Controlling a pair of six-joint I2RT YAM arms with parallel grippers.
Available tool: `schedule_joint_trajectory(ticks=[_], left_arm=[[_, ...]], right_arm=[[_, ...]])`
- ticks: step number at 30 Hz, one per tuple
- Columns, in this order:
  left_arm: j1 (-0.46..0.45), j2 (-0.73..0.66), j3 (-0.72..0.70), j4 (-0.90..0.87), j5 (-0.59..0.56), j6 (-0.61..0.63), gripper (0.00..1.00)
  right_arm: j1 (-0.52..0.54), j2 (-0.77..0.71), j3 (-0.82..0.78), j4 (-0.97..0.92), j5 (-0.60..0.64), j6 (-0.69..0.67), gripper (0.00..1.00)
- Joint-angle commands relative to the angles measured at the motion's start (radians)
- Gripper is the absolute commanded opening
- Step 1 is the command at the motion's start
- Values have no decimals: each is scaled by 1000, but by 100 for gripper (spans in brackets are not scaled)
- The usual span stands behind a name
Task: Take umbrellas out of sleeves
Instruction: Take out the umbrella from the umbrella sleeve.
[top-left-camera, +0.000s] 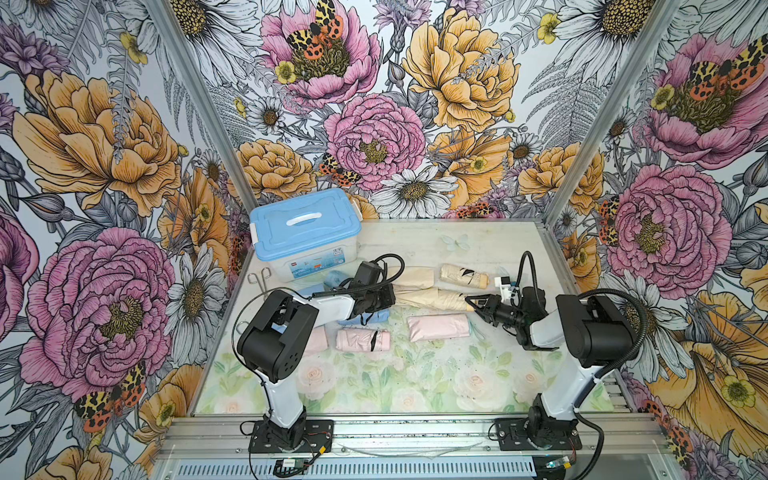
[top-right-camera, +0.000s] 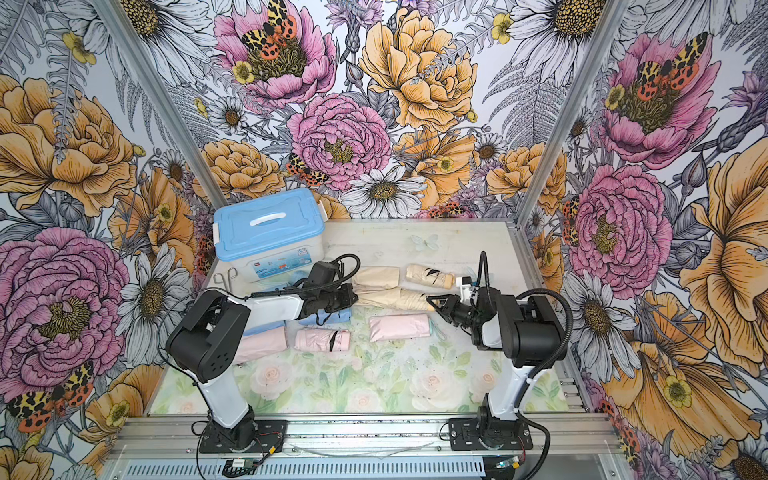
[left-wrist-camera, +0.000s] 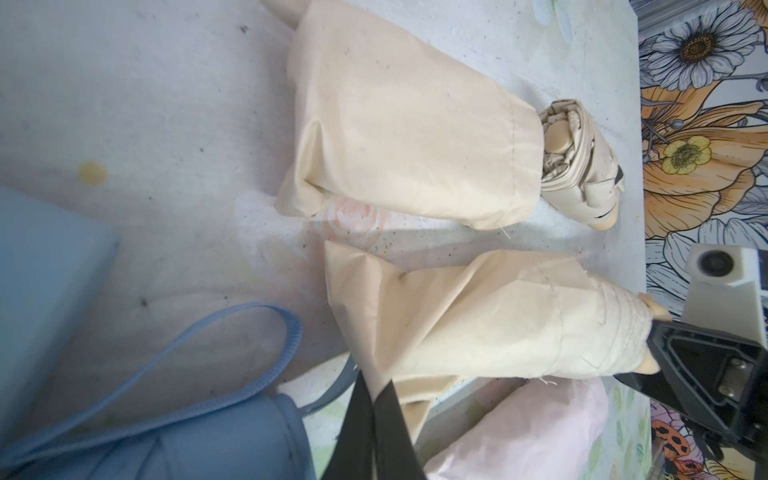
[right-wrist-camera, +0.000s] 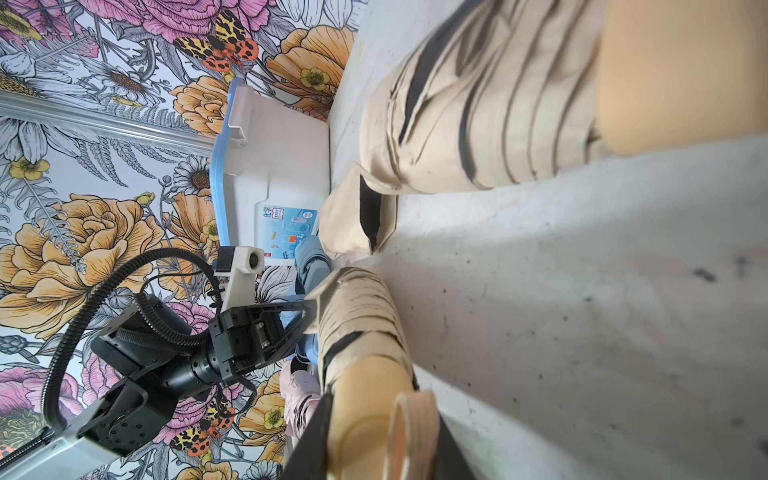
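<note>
- Floral-print tabletop (top-left-camera: 374, 386), flowered walls (top-left-camera: 104, 166); blue-lidded box (top-left-camera: 305, 226) in the far-left corner, front strip open.
- Left gripper (left-wrist-camera: 376, 388) pinches the cream sleeve (left-wrist-camera: 457, 324); right gripper (top-left-camera: 471, 304) pinches the cream umbrella (left-wrist-camera: 602, 332) by its handle.

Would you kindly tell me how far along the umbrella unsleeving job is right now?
Done: a cream umbrella and a pink umbrella lie bare. In hand: the left pincer is shut on the end of a cream sleeve while the right pincer grips the handle of the second cream umbrella, its canopy partly out. Left: a pink sleeve looks still full; the blue umbrella is mostly hidden under the left arm.
</note>
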Motion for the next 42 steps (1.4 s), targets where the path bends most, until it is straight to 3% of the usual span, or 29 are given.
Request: schedule_joint_trajectory(ticks=[1, 20, 42], left_arm=[[17, -33, -12, -8, -19, 22, 0], [41, -56, -46, 17, -5, 32, 0], [35, -54, -43, 20, 9, 40, 0]], right_arm=[[-14, -49, 31, -145, 52, -103, 2], [-80, -114, 73, -347, 53, -182, 4], [-129, -187, 144, -622, 167, -333, 10]])
